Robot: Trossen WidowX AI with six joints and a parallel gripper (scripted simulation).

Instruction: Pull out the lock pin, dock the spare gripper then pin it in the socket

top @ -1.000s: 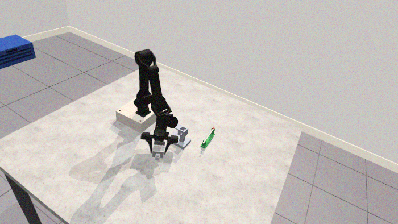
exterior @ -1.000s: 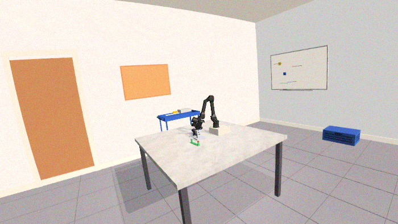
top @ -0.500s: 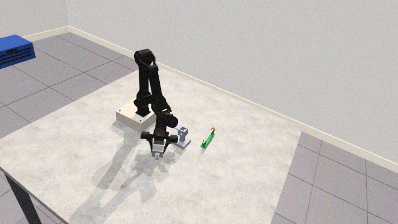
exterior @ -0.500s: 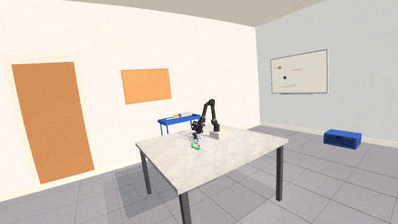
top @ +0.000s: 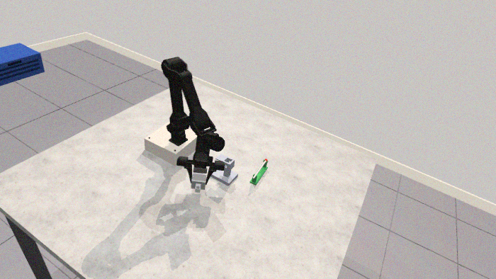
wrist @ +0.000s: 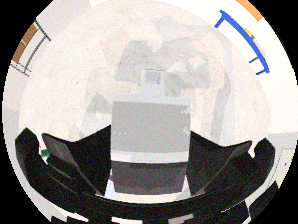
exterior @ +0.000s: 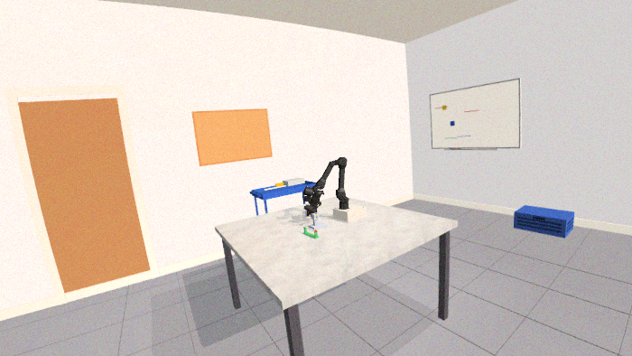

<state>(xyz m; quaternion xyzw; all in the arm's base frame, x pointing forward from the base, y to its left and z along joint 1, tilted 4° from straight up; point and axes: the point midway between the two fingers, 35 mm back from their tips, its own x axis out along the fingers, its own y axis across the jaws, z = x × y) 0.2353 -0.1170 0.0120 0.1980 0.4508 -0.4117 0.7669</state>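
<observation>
Tool (top: 199,175) (wrist: 150,145) partly open, clamped on spare gripper (top: 199,177) (wrist: 150,127); mount (top: 229,163) (exterior: 315,219) stands just beside, on the pin-rack (top: 259,175) (exterior: 311,233) side, so prob. lift & go that way.

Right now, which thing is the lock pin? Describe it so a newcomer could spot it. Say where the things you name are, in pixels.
On the pale stone-look table (top: 301,198) (exterior: 361,253), find the gray socket mount (top: 227,179). Beside it stands a green cradle (top: 259,175). The lock pin (top: 261,168) is the slim white rod lying across its top, the only piece with a red end.

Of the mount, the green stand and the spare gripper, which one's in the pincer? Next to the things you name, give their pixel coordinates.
The spare gripper (top: 199,177) (wrist: 150,127), the grey block with a small square spigot, clamped between both fingers.
</observation>
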